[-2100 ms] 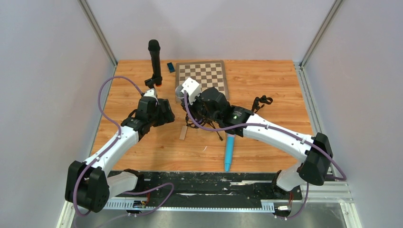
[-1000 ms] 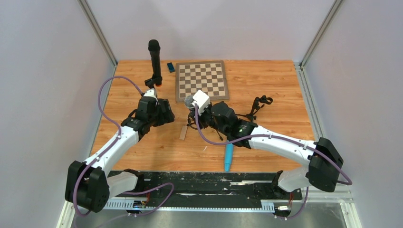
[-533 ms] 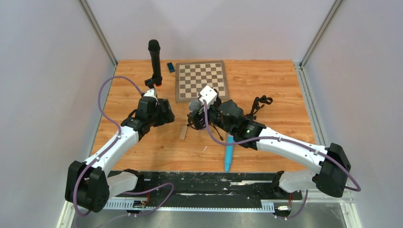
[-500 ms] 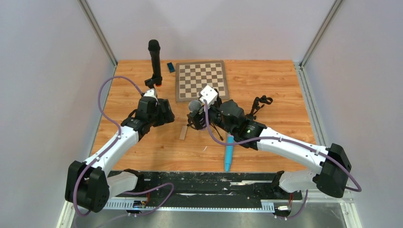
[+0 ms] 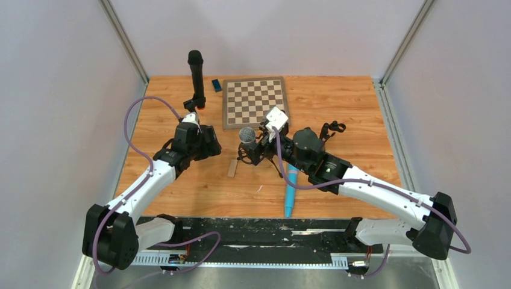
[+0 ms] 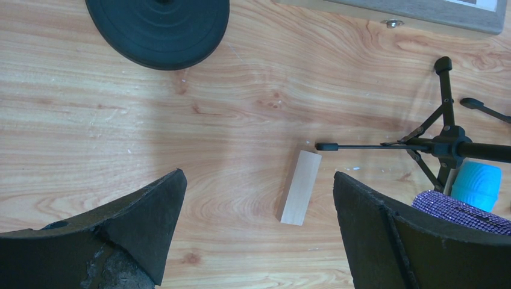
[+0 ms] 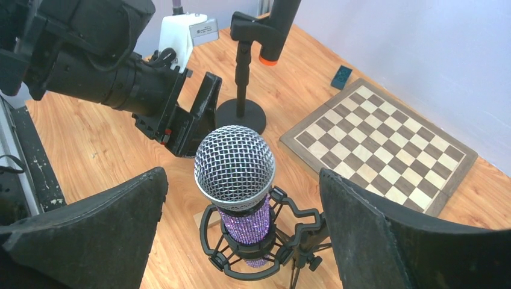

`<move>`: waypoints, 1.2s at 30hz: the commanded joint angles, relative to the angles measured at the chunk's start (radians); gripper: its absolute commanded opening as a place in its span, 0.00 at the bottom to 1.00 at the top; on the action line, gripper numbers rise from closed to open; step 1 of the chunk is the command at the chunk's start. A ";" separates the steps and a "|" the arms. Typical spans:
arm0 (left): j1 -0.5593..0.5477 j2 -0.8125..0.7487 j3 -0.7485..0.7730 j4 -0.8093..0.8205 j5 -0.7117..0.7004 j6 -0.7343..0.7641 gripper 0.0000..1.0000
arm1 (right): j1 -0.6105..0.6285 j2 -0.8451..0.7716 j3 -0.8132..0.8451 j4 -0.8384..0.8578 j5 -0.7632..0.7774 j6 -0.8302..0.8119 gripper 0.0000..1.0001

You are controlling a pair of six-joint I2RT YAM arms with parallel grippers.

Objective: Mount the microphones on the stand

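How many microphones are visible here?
3. Long black microphone upright in the far-left stand; purple microphone with silver grille in the central tripod cradle; light blue microphone flat on the table. None looks hidden.

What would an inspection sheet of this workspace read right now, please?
Surface: wooden table, grain showing.
Job's things: black mic upright in its stand; purple mic seated in tripod stand; blue mic lying flat, unattached.
Clutter: chessboard, wood block, small blue item.
Grippers: left gripper open, empty; right gripper open, straddling purple mic.
Cables: purple cable along each arm.
Surroundings: grey walls.
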 commanded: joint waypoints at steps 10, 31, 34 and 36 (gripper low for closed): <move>0.004 -0.151 -0.034 0.081 0.018 0.028 1.00 | -0.307 -0.074 -0.021 0.039 -0.312 0.380 0.94; 0.004 -0.614 -0.266 0.401 0.133 0.049 1.00 | -0.468 0.099 -0.102 -0.043 -0.574 0.714 0.71; 0.004 -0.638 -0.270 0.402 0.131 0.051 1.00 | -0.476 0.105 -0.116 -0.038 -0.601 0.737 0.71; 0.004 -0.637 -0.268 0.400 0.133 0.053 1.00 | -0.480 0.116 -0.122 -0.034 -0.619 0.750 0.71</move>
